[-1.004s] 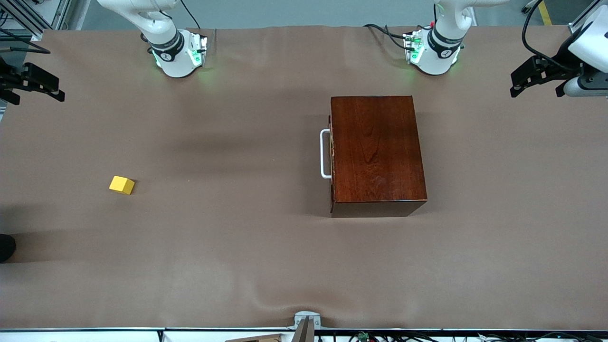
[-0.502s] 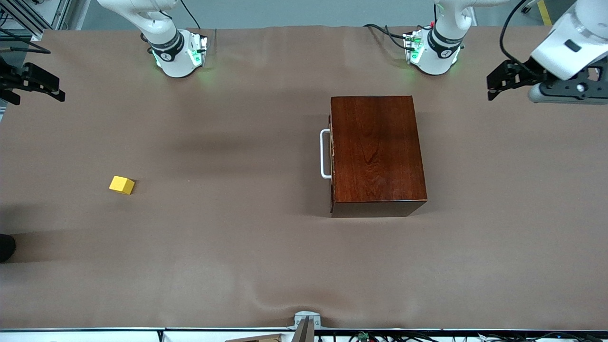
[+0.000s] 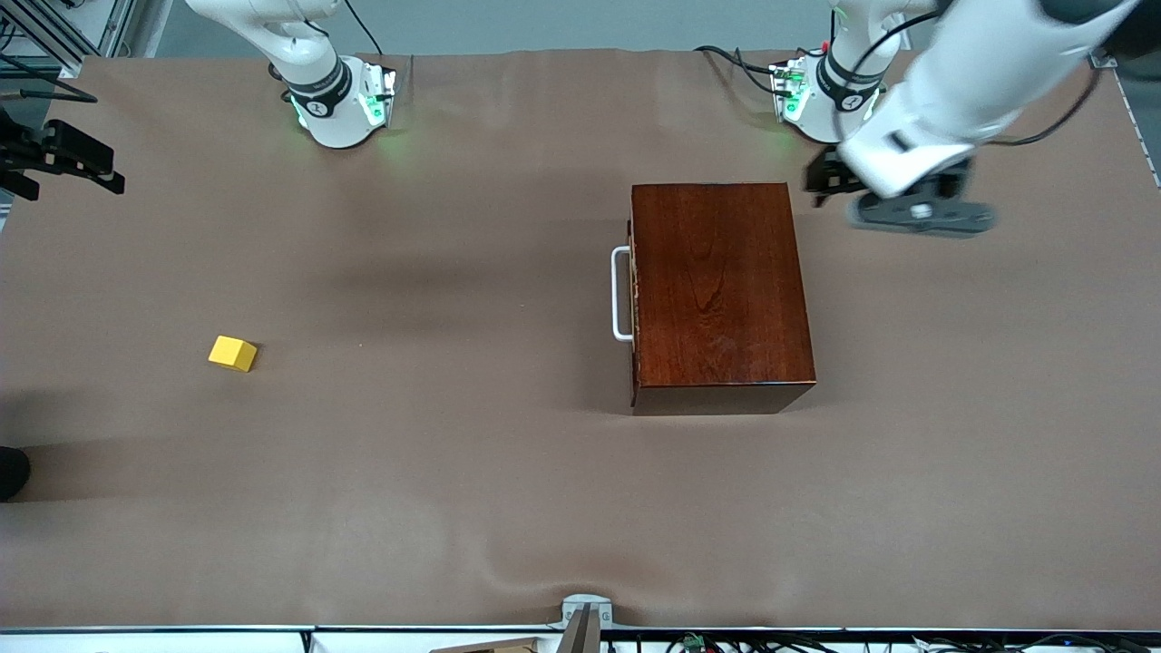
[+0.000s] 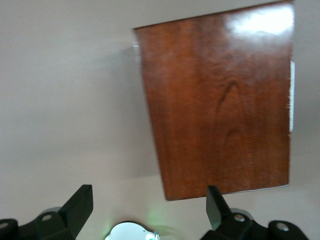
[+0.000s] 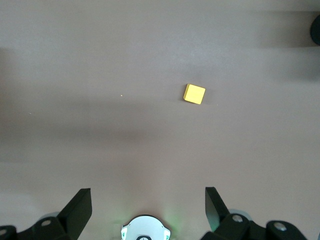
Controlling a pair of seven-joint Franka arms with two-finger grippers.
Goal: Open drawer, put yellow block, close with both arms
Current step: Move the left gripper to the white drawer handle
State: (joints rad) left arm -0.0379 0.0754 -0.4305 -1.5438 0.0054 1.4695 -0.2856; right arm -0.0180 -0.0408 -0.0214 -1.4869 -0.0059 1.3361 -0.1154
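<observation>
The dark mahogany box (image 3: 721, 295) stands mid-table with its drawer pushed in. The drawer's white bar handle (image 3: 620, 295) faces the right arm's end of the table. My left gripper (image 3: 822, 185) hangs open and empty over the cloth, by the box corner nearest the left arm's base. In the left wrist view the box top (image 4: 220, 115) lies ahead of the spread left gripper (image 4: 149, 206). The yellow block (image 3: 232, 353) lies alone toward the right arm's end. My right gripper (image 3: 107, 174) waits open at that end of the table; its wrist view shows the block (image 5: 194, 93) ahead of the right gripper (image 5: 147, 207).
Brown cloth (image 3: 435, 472) covers the table. The two green-lit arm bases (image 3: 340, 104) (image 3: 825, 104) stand along the edge farthest from the front camera, with cables (image 3: 735, 62) by the left one. A metal clamp (image 3: 585, 615) sits at the nearest edge, and a dark object (image 3: 11, 472) at the right arm's end.
The left arm has swung in from its end of the table toward the box, its gripper now by the box corner. The right arm, block and box have not moved.
</observation>
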